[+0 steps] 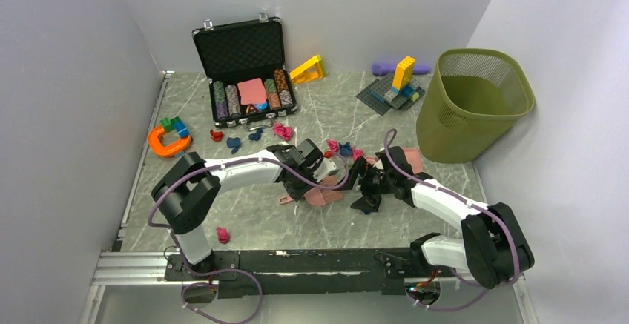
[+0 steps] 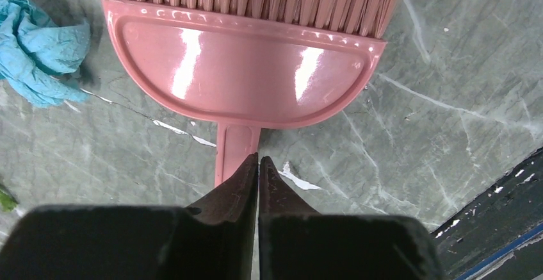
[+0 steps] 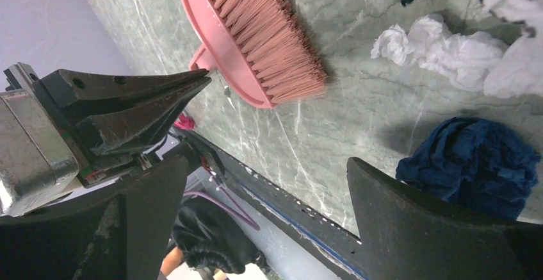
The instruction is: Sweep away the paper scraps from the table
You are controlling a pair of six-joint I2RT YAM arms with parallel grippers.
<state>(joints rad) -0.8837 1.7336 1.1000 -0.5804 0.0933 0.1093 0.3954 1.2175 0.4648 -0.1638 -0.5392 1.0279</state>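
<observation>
Top external: blk case holds chips, paper scraps on table, bin right.

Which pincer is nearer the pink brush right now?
Left. The left pincer is shut, its tips right at the brush handle; I can't tell whether it grips it. The right pincer hangs open on the brush's other side, not touching it.

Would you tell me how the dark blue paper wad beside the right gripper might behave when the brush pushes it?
The dark blue paper wad looks loosely crumpled, so probably light, sliding easily on the smooth table. Its irregular folds suggest it may tumble or veer, not roll straight. Bristles of the brush might flex over it.
</observation>
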